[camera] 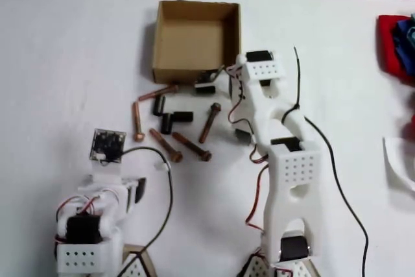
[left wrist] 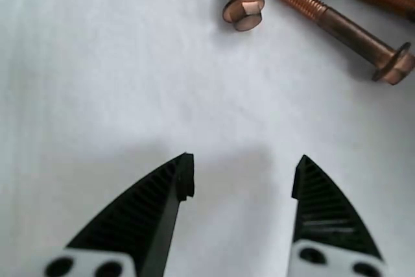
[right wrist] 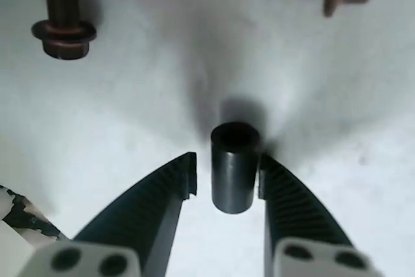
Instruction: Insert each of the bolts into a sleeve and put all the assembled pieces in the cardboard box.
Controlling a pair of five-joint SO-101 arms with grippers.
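Just in front of the cardboard box [camera: 194, 6], the right gripper [right wrist: 227, 176] stands open astride a black sleeve [right wrist: 235, 170]. Copper bolts [camera: 191, 146] lie nearby. Farther from the box, the left gripper [left wrist: 241, 176] gapes open, holding nothing.

A robotics lab bench: white table [camera: 52, 63], two plastic arms [camera: 292, 173], a bare circuit board [camera: 107, 145].

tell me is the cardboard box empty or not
Empty: the cardboard box shows a bare floor; bolts and sleeves lie outside it.
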